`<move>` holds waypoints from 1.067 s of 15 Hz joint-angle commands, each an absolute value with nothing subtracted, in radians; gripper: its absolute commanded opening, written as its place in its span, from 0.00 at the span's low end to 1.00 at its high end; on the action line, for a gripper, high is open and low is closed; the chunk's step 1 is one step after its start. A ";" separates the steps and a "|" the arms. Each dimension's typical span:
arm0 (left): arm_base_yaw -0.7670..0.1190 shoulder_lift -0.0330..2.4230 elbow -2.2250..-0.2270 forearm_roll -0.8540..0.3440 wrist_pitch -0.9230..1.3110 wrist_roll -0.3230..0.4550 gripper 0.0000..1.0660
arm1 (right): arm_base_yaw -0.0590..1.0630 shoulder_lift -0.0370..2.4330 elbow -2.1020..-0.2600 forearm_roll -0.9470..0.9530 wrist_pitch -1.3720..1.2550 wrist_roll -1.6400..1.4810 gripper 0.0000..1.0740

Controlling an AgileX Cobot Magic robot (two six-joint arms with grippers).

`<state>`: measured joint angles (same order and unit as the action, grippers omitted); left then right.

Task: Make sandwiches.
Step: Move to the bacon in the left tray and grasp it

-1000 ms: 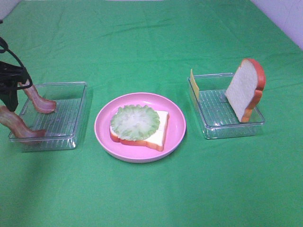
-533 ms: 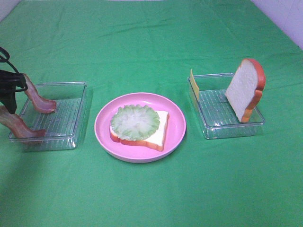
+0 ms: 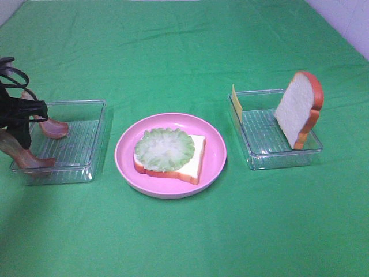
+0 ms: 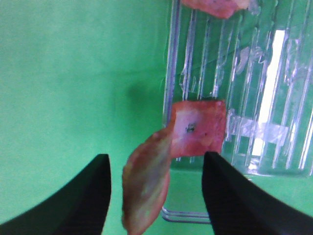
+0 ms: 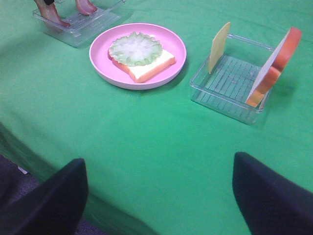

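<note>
- The left gripper (image 4: 156, 157) stood with its jaws apart on either side of the near bacon strip (image 4: 146, 188), a gap showing on each side, so nothing was clamped.
- That strip had its flat end on the floor of the left tray (image 3: 86, 167) and its raised end leaning out over the wall. The far bacon strip (image 3: 52, 126) sat in the same tray.
- On the pink plate (image 3: 213, 158) a bread slice (image 3: 193, 160) lay flat with the lettuce leaf (image 3: 164, 149) on top.
- In the right tray (image 3: 259, 160) the cheese slice (image 3: 236, 104) leaned against one wall, and the second bread slice (image 3: 297, 112) stood tilted at the opposite side.
- The right gripper (image 5: 159, 164) hung wide and empty over the green cloth (image 3: 184, 242), apart from the plate.
</note>
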<state>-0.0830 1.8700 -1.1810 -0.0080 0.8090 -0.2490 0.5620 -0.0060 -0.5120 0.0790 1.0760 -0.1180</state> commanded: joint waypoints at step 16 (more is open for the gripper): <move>-0.084 1.783 -1.225 -0.278 0.768 -0.127 0.00 | 0.560 -0.019 -0.506 0.073 1.064 -0.123 0.71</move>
